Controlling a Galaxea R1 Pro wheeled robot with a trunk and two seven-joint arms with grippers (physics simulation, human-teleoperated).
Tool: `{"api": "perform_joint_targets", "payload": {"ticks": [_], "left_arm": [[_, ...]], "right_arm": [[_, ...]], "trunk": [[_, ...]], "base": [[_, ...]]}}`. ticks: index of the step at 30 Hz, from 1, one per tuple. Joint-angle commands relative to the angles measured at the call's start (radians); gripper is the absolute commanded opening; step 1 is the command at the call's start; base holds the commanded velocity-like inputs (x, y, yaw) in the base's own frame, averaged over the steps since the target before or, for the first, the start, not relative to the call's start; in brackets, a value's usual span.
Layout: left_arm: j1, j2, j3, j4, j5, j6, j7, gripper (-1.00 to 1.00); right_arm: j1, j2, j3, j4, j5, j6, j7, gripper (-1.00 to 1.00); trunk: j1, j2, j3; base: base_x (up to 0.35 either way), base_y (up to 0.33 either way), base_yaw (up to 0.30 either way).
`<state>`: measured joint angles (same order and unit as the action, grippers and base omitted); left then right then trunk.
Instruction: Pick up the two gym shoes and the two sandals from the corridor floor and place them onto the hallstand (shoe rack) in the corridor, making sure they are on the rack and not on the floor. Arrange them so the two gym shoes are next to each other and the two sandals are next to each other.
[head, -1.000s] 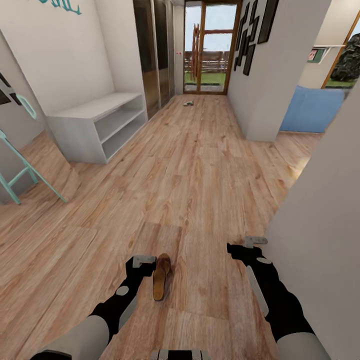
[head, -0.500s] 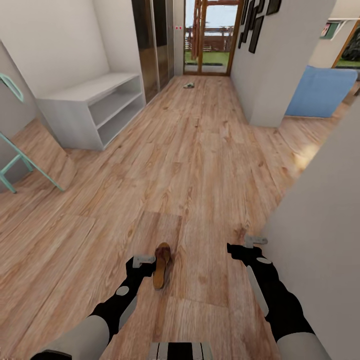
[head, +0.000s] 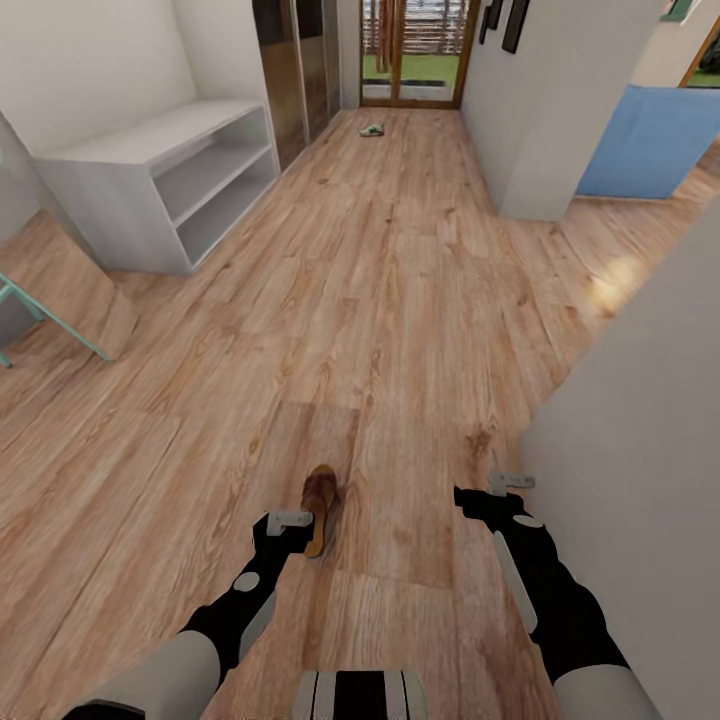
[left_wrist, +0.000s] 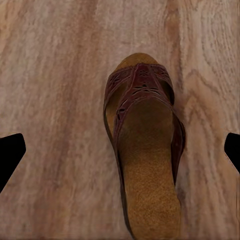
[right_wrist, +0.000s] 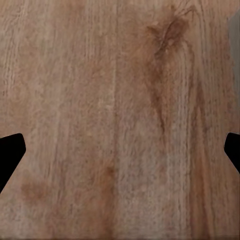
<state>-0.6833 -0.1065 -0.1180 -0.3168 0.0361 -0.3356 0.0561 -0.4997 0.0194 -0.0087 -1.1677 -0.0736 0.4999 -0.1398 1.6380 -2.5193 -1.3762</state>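
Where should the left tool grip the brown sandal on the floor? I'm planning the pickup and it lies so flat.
Probably from straight above, closing across the sandal at its cut-out toe strap, the only raised part; the footbed lies flat on the corridor floor. The left tool is open above it, its fingers either side, so only a small shift toward the toe seems needed.

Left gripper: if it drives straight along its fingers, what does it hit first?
Most likely the sandal: in the left wrist view it lies between the open left gripper's fingers, on the floor. It sits off-centre, and depth is unclear, so one finger may meet floor beside it.
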Motion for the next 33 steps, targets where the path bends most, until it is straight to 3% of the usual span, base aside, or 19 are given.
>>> {"api": "perform_joint_targets", "payload": {"ticks": [1, 9, 16, 28, 33], "left_arm": [[-0.001, -0.002, -0.008, 0.001, 0.004, -0.003, 0.006, 1.00], [0.002, -0.030, -0.011, 0.015, 0.001, -0.005, 0.000, 1.00], [0.002, -0.033, -0.012, 0.019, -0.001, -0.006, -0.002, 1.00], [0.002, -0.032, -0.012, 0.019, 0.000, -0.039, -0.002, 1.00], [0.002, -0.032, -0.012, 0.019, 0.000, -0.040, -0.002, 1.00]], "right_arm": [[0.000, 0.001, 0.000, -0.001, -0.008, 0.004, -0.006, 1.00], [0.000, 0.001, 0.000, -0.001, -0.008, 0.004, -0.006, 1.00], [0.000, 0.001, 0.000, -0.003, -0.008, 0.004, -0.006, 1.00], [0.000, 0.001, 0.000, -0.003, -0.008, 0.004, -0.006, 1.00], [0.000, 0.001, 0.000, -0.003, -0.008, 0.004, -0.006, 1.00]], "trunk": [[0.000, -0.001, -0.006], [0.003, -0.002, -0.045], [0.003, -0.002, -0.046], [0.009, -0.005, -0.108], [0.009, -0.005, -0.113]], "base": [[0.000, 0.000, -0.104], [0.000, 0.000, -0.084], [0.000, 0.000, -0.010], [0.000, 0.000, 0.000], [0.000, 0.000, 0.000]]}}
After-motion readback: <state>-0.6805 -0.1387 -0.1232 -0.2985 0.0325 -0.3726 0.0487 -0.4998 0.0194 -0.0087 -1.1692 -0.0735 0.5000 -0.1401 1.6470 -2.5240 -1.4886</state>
